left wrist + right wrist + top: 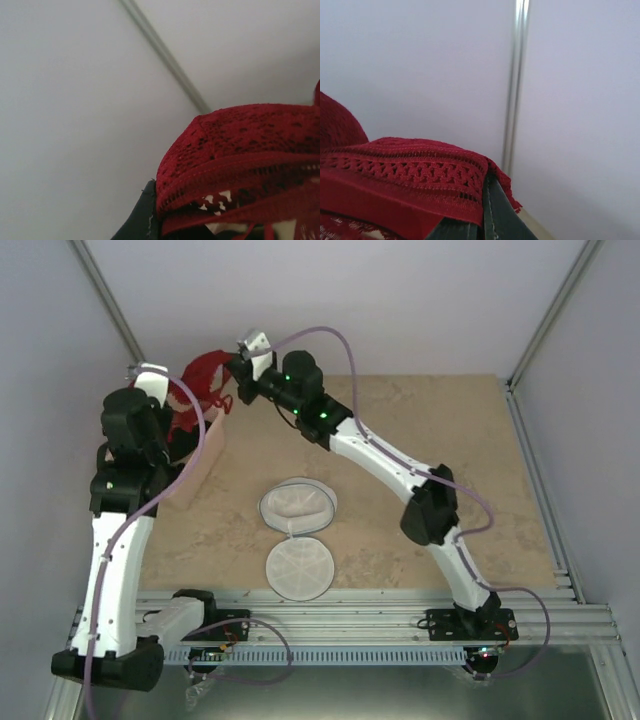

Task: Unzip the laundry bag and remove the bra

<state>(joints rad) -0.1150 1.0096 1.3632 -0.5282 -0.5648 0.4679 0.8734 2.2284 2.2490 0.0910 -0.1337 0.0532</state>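
A: Two grippers are up at the far left corner of the table (pixel 430 430). What is between them?

B: The red bra (pixel 205 380), clear of the table and hanging above the pink bin (pixel 203 452). The right gripper (pixel 236 370) is at its right end and the left gripper (pixel 168 390) is at its left.

A: Are both gripping it?

B: The right one is. In its wrist view the dark fingers (pixel 495 215) stand pressed together, with the lace edge pinched between them and draped over. The left one is too. Its wrist view shows one dark finger (pixel 145 215) with the lace cup lying over it, and the rest is covered.

A: And the laundry bag?

B: The laundry bag (pixel 297 503) sits mid-table, well apart from the bra. It is unzipped, and its round lid (pixel 298 568) lies flat toward the near edge, touching the bag's rim. Something pale shows inside, but I cannot tell what it is.
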